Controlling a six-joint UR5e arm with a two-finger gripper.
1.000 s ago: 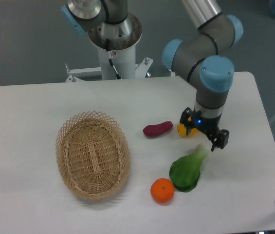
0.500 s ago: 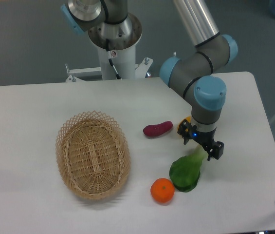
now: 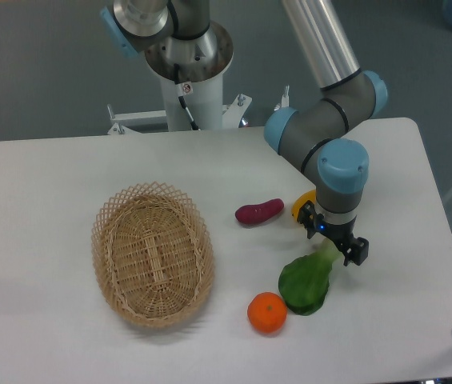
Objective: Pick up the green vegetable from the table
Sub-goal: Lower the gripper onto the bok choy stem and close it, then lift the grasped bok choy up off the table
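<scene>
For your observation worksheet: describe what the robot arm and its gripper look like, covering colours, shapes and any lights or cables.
The arm is made of smooth silver-grey tubes joined by rounded grey joints with light blue caps. Its gripper is small and black with two short fingers, and a tiny blue light glows on it. A black cable runs down the white mounting pedestal.

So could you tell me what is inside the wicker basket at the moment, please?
Nothing visible: the wicker basket shows only its own woven floor. Its near wall hides a thin strip of that floor.
</scene>
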